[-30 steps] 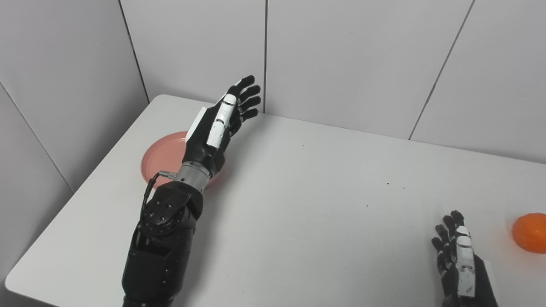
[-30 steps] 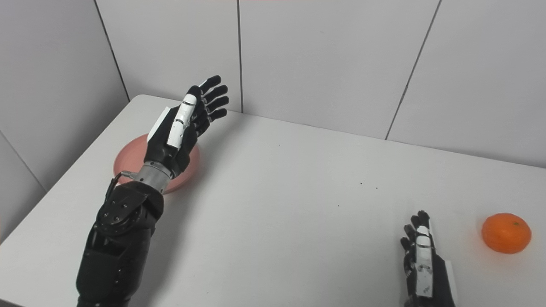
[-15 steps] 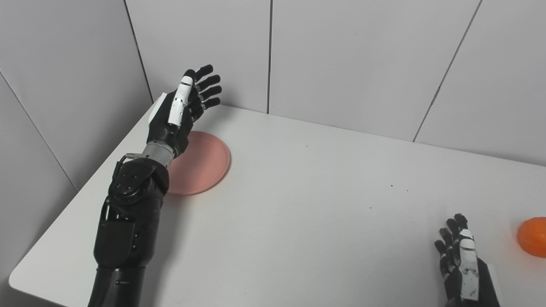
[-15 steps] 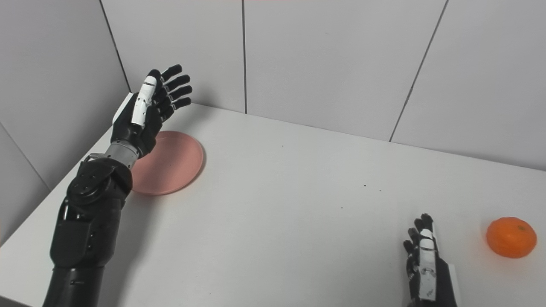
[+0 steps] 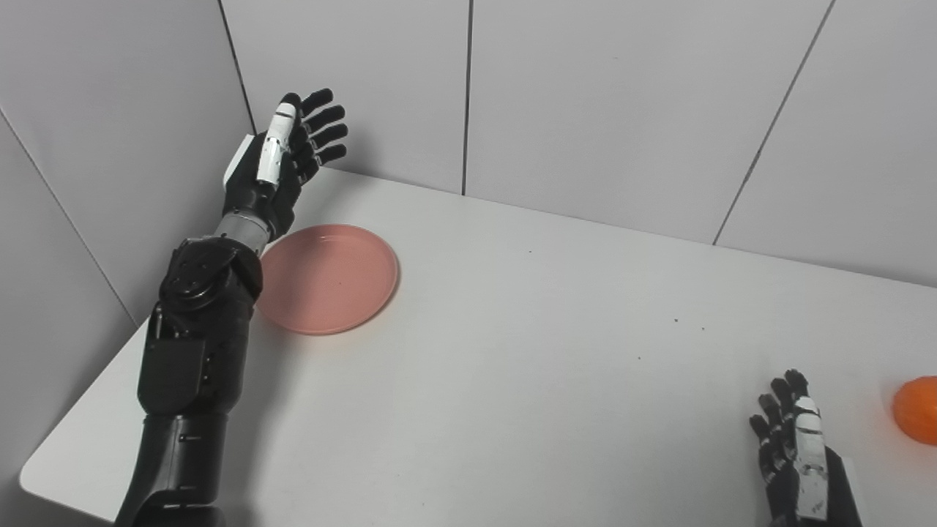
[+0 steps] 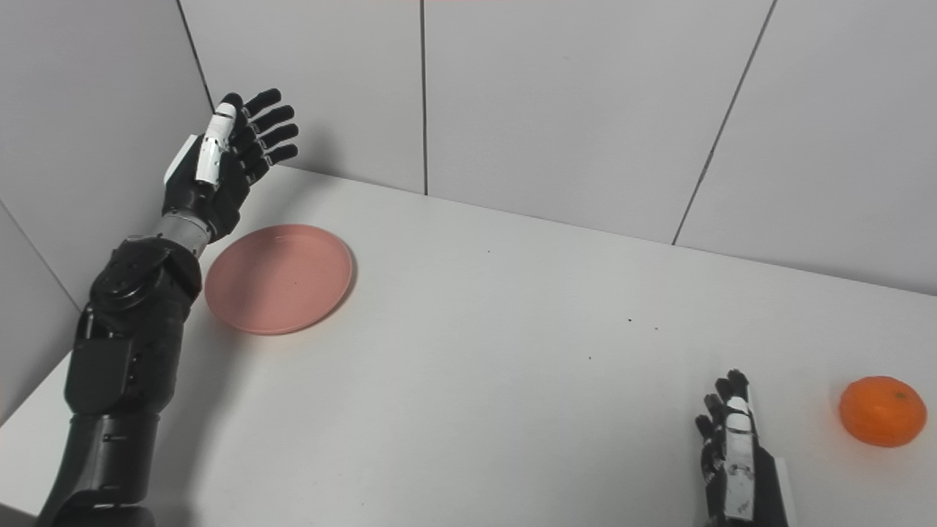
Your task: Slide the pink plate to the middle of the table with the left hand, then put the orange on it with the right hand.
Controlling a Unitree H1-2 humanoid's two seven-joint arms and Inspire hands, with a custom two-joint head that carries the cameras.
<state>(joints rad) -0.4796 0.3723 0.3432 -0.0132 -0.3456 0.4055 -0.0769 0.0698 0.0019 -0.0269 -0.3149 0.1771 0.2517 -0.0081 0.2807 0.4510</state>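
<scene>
One pink plate (image 5: pixel 328 279) sits flat on your white worktop (image 5: pixel 512 351), near the back left corner, nothing on it. Your left robot hand (image 5: pixel 282 157) is raised just behind and to the left of that plate, up in the air and not touching it, fingers (image 5: pixel 328 124) straight and spread apart, pointing toward the back wall (image 5: pixel 600 102), holding nothing. Your left forearm (image 5: pixel 198 315) runs up along the plate's left edge and covers a sliver of the rim there; you can't tell from these views if it touches. One orange (image 6: pixel 882 410) rests on the worktop well apart from the plate, over at the far right side, just to the right of your right robot hand (image 6: pixel 736 457). Your right robot hand lies low at the near edge, fingers extended and slightly apart, pointing away from you, holding nothing, a clear gap between it and the orange. You get the orange cut off at the frame edge in the left eye view, whole in the right eye view. Grey wall panels stand behind and to the left of the worktop.
</scene>
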